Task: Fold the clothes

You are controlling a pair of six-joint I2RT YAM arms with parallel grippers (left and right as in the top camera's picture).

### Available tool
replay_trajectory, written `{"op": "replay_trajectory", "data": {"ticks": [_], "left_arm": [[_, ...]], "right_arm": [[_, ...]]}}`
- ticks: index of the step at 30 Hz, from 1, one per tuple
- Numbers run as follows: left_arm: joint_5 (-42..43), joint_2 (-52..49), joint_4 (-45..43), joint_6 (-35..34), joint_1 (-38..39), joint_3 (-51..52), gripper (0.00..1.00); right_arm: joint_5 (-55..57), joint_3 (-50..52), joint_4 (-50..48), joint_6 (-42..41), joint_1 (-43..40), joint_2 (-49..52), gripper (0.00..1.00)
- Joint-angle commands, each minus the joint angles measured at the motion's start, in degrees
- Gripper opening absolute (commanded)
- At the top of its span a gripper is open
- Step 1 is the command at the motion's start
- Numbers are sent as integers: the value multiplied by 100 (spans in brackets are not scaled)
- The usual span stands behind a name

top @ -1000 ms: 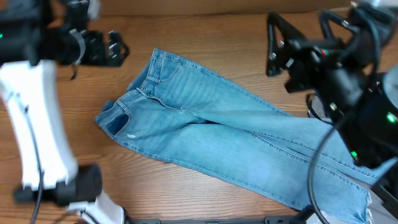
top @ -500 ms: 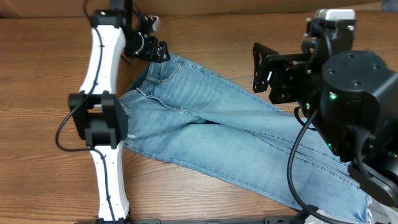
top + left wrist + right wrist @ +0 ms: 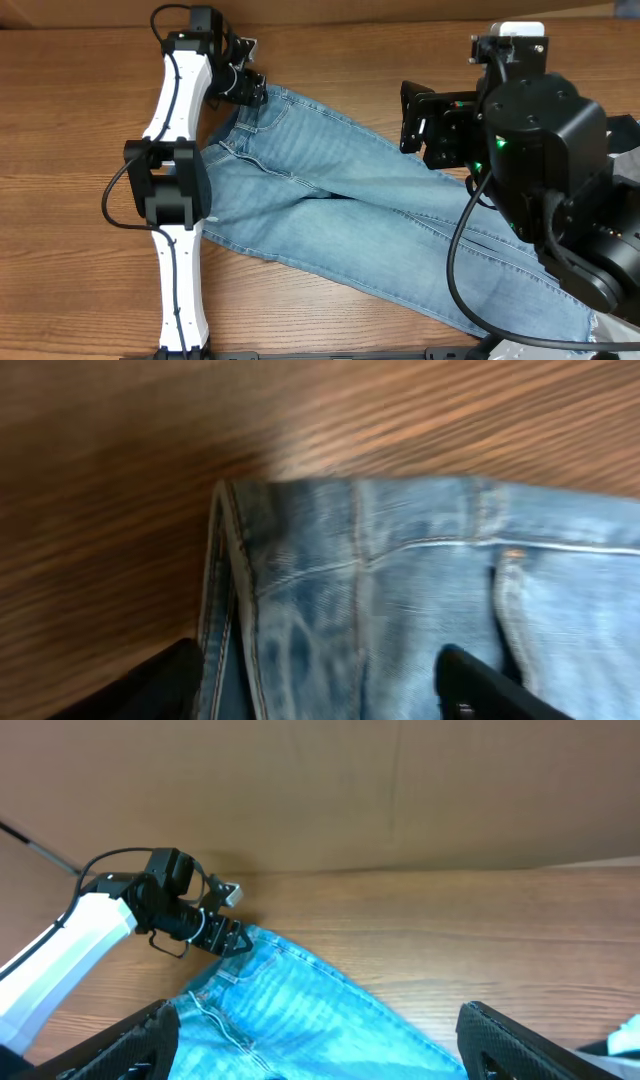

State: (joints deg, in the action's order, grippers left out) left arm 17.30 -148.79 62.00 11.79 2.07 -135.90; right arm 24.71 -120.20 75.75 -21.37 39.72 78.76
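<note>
Light-blue denim jeans (image 3: pixel 330 205) lie spread flat on the wooden table, waistband at the upper left, legs running to the lower right. My left gripper (image 3: pixel 252 88) is open and sits over the waistband's top corner. In the left wrist view the waistband (image 3: pixel 400 600) lies in the lower part of the frame, with one finger on each side of the band edge. My right gripper (image 3: pixel 412 118) is open and empty, held above the table over the jeans' upper edge. The right wrist view shows the jeans (image 3: pixel 300 1020) between its spread fingers and the left arm (image 3: pixel 70 935) beyond.
A cardboard wall (image 3: pixel 400 790) stands along the table's far edge. Bare wood table (image 3: pixel 80 180) lies left of the jeans. A grey and white bit of cloth (image 3: pixel 625 150) shows at the right edge behind the right arm.
My left arm swung in from the far left to the waistband's top corner. My right arm moved down over the jeans.
</note>
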Motion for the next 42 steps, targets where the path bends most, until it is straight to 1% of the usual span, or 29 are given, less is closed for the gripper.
{"op": "replay_trajectory", "data": {"ticks": [1,2,4,6,8,9,13,16,22,24,25,27,30,32,35,36,37,39,40,41,42], "left_arm": [[-76,-341,-13,-111,22,-20,58],[-81,-343,-15,-111,22,-20,46],[-157,-343,-70,-114,15,-22,27],[-577,-330,-101,-380,-28,-76,20],[-1255,-328,-68,-918,-133,-199,9],[-1451,-328,-17,-1093,-216,-286,4],[-1495,-326,356,-1582,-767,-929,4],[-1495,-326,708,-1937,-1318,-1563,4],[-1593,-323,1482,-2090,-2483,-2715,4],[-1427,-323,1657,-2083,-2769,-3005,9],[-1401,-323,1749,-2085,-2885,-3150,13],[-1412,-323,1961,-2079,-3071,-3464,15],[-1421,-323,2295,-1932,-3244,-3967,18],[-1357,-321,2470,-1930,-3283,-4249,26],[-1019,-229,2570,-1928,-3289,-4419,45],[-946,-166,2592,-1928,-3285,-4419,54],[-909,-105,2627,-1928,-3259,-4419,61],[-815,24,2647,-1794,-3187,-4419,63],[-811,79,2658,-1703,-3145,-4419,69],[-813,153,2682,-1633,-3091,-4419,72],[-822,245,2721,-1598,-3029,-4419,73]], "right_arm": [[214,-15,-9,-144,-28,31,91],[234,-15,-4,-144,-28,31,91],[232,-15,-13,-144,-28,31,91],[269,-15,-20,-146,-28,31,91],[293,-15,-17,-149,-28,31,91],[295,-15,-20,-175,-28,33,91],[446,-15,26,-424,-28,35,91],[444,-15,55,-424,-28,35,91],[446,-15,70,-424,-28,57,89],[446,-15,72,-424,-28,74,89],[446,-15,74,-424,-28,90,89],[461,-15,90,-450,-33,127,89],[483,-15,212,-820,-149,186,91],[476,-15,352,-1163,-382,238,91],[232,-13,529,-1495,-890,302,92],[42,-13,568,-1499,-1082,326,92],[-190,-13,614,-1497,-1290,350,92],[-693,-13,765,-1517,-1770,433,92],[-892,-11,857,-1515,-2000,485,92],[-1071,-7,953,-1513,-2232,546,92],[-1252,9,1067,-1510,-2494,629,92]]}}
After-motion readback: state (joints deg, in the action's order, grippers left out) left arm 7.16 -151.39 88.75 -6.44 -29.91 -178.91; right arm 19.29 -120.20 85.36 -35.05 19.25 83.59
